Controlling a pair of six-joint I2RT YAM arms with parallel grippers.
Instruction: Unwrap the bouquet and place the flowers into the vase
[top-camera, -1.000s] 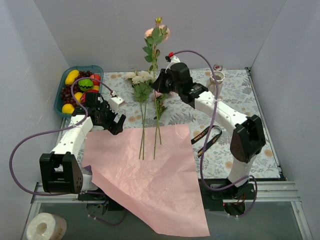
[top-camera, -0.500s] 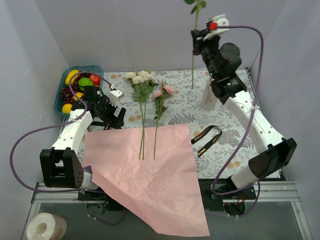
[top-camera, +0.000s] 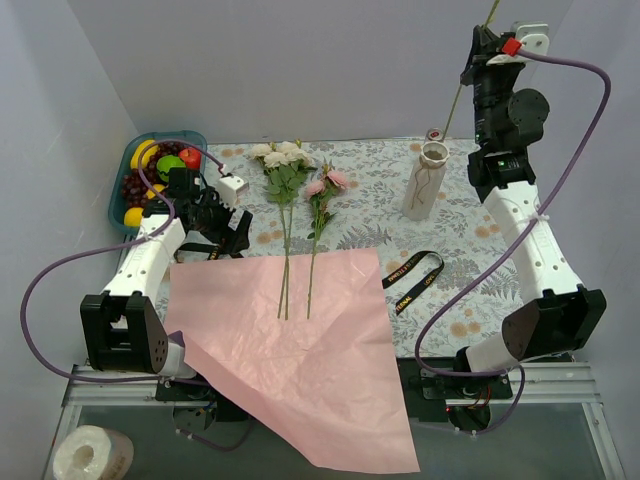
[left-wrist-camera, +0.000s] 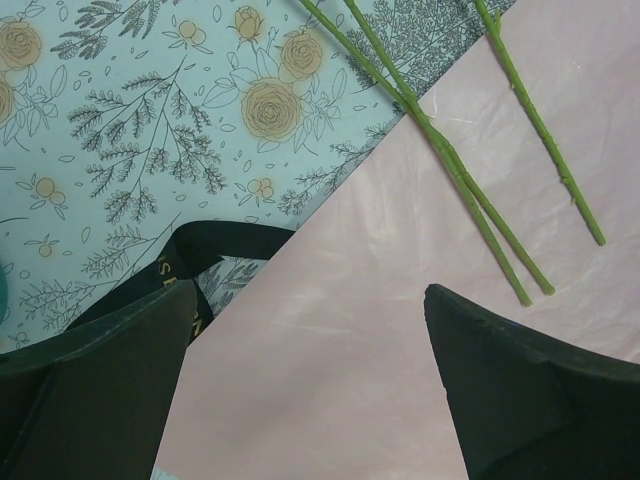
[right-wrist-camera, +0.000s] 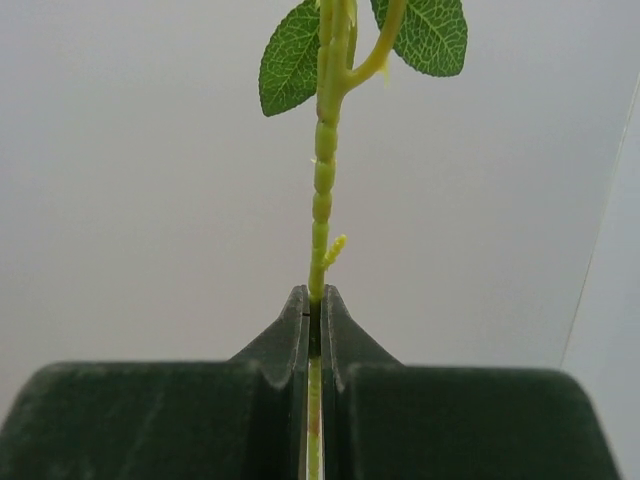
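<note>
Stem (top-camera: 456, 105) swung rightward, tip above vase (top-camera: 424, 185)

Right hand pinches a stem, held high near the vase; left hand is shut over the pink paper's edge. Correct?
Not quite. The left hand is open, not shut: the left wrist view shows its fingers wide apart over the paper edge. The rest holds: the right hand pinches a stem, held high near the vase.

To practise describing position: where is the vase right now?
In the top view, the vase stands upright at the back right of the table, beyond the black ribbon, with the lower end of the raised stem close above its rim.
</note>
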